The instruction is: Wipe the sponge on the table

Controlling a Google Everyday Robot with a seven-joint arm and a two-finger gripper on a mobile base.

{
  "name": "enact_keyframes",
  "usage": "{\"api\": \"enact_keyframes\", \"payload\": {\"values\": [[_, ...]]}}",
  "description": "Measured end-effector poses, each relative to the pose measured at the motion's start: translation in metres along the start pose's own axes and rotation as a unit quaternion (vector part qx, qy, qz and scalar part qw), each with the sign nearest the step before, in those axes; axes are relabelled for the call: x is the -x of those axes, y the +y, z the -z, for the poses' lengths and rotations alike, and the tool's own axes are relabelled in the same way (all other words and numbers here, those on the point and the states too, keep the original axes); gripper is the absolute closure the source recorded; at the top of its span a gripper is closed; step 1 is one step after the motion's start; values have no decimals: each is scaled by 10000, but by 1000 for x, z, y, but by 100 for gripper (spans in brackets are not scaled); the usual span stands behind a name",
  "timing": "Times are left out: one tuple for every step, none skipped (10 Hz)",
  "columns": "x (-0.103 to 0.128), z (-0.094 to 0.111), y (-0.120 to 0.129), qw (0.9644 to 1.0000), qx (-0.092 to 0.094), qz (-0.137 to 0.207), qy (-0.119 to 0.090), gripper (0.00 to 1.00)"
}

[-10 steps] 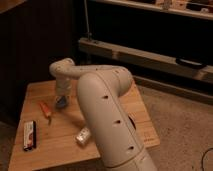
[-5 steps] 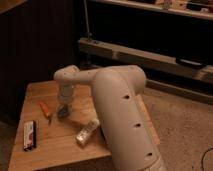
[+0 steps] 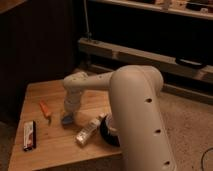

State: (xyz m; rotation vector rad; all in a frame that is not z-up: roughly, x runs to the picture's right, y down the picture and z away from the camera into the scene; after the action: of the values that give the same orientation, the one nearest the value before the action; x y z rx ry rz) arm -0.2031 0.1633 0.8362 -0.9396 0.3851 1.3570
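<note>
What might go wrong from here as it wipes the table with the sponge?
The gripper sits low over the sponge on the table. A stroke toward the nearby orange piece may knock it. One toward the white packet may shove it to the near edge.

Table point(image 3: 50, 150): pale planked wood, matt, grain visible. Arm point(image 3: 135, 100): smooth cream plastic shell. Gripper point(image 3: 68, 115), low over the table's middle, at the sponge point(image 3: 65, 120): soft, matt, bluish-grey. Packet point(image 3: 88, 131): glossy white-silver.
</note>
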Motion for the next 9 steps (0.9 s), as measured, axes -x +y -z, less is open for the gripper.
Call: {"api": "enact_keyframes", "payload": {"values": [[-5,0,-8,9999,-3,-107,19,100],[-9,2,-19,9997,10,-247,4,100],[-13,3,-27,9993,50,-360,-5,100],[-14,5,-38,9986,121,-503,-46,100],[-13,8,-50,9976,186,-656,-121,100],[-11,11,-57,9968,208,-745,-179,100],[-6,16,-72,9952,221,-905,-287,100],[1,20,-85,9938,223,-1027,-375,100],[10,23,-99,9920,221,-1160,-447,100]]}}
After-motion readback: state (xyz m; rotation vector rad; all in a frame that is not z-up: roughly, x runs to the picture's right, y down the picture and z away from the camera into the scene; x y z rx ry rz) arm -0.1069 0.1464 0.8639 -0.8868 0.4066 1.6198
